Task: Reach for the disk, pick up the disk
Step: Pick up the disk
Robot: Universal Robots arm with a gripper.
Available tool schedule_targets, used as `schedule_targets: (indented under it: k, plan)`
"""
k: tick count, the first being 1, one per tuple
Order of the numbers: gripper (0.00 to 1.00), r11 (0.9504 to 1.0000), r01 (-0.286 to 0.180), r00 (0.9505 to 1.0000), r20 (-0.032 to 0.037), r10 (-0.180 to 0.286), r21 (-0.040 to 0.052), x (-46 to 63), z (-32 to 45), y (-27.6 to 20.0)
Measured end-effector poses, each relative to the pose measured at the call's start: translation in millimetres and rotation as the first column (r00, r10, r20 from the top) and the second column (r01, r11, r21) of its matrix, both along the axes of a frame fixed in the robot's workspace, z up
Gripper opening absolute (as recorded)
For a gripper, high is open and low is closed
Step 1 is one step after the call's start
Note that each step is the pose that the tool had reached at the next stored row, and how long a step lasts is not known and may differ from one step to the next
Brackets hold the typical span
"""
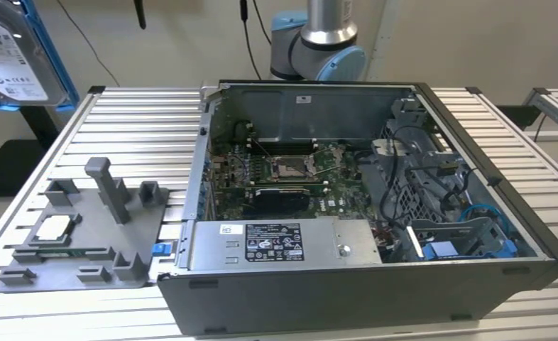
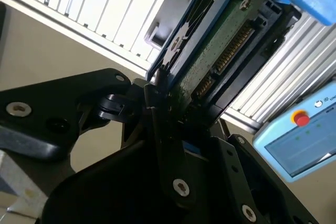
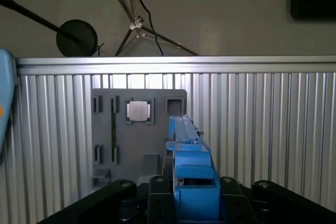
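Blue plastic rails frame the disk (image 2: 220, 40), and my claw (image 2: 174, 97) is closed tight on it. In the second wrist view my black fingers (image 2: 157, 106) clamp one end, with the green circuit board and its connector row turned toward the camera. The grip sits in shadow, so I can't quite make out how much of each finger bears on the metal.

In the exterior view the disk (image 1: 18, 53) hangs in the air at the exterior view's upper left, label outward. It is above a corner of the ribbed aluminium table (image 1: 128, 128) and well apart from the open computer case (image 1: 355, 298).

In the first wrist view I see the disk edge-on. The grey fixture plate (image 3: 136, 145) lies on the table beyond it, a small square silver chip (image 3: 139, 111) in one recess. A pale blue pendant (image 2: 296, 137) with a red button shows in the second wrist view.
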State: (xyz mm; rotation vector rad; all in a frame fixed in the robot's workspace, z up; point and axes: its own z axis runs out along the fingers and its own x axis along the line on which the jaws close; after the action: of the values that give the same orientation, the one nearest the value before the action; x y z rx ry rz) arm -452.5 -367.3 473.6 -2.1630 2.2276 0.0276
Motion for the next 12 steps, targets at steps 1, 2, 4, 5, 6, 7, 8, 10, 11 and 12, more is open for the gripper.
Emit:
schedule_targets:
  k: [1,2,4,5,6,7,8,10,11,12]
  plan:
    - [0.00,1.0000,0.000,1.0000,0.0000,0.000,0.0000,0.0,0.9,0.0]
    - [0.00,1.0000,0.000,1.0000,0.0000,0.000,0.0000,0.0,1.8,0.0]
    - [0.00,1.0000,0.000,1.0000,-0.0001,0.000,-0.0001,0.0,4.3,0.0]
    - [0.00,1.0000,0.000,1.0000,0.0000,0.000,-0.0001,0.0,6.0,0.0]
    - [0.00,1.0000,0.000,1.0000,-0.0001,0.000,-0.0001,0.0,7.9,0.0]
    - [0.00,1.0000,0.000,1.0000,-0.0002,0.000,-0.0001,0.0,10.2,0.0]
    - [0.00,1.0000,0.000,1.0000,-0.0003,0.000,-0.0002,0.1,12.3,0.0]
    - [0.00,1.0000,0.000,1.0000,-0.0001,0.000,-0.0001,0.0,16.5,0.0]
    - [0.00,1.0000,0.000,1.0000,0.0000,0.000,0.0000,0.0,18.5,0.0]
    - [0.00,1.0000,0.000,1.0000,-0.0001,0.000,-0.0001,0.0,20.5,0.0]
